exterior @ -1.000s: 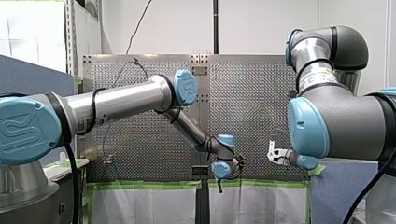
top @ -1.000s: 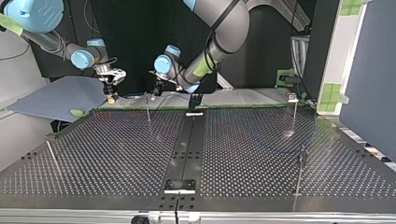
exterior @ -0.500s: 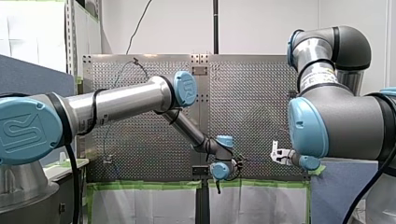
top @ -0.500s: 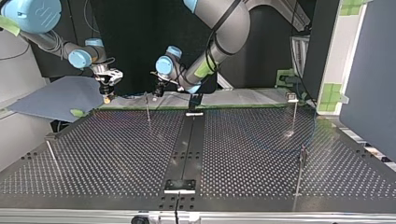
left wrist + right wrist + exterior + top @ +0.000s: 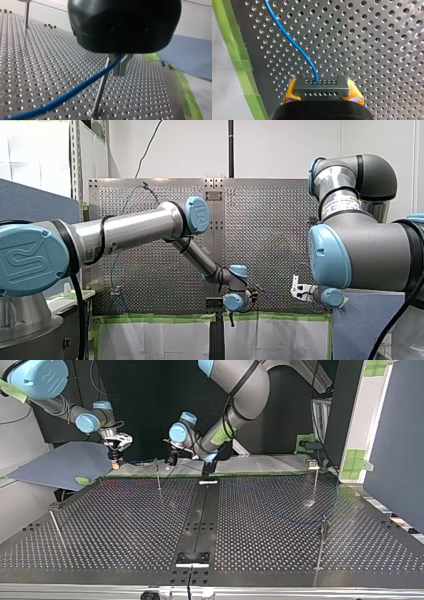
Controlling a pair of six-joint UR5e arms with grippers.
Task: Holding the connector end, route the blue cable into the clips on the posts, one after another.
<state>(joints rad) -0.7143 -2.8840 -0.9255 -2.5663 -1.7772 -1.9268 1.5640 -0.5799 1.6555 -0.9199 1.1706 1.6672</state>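
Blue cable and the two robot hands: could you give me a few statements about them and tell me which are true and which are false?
1. The right arm's hand clamps a dark connector between yellow pads. True.
2. The blue cable leaves that connector and runs over a wooden tabletop. False: the table is perforated metal.
3. In the left wrist view, the blue cable runs up between the metal fingers of the left arm's hand, close beside a thin post. True.
4. A person's hand steadies the cable. False: no person shows in any view.
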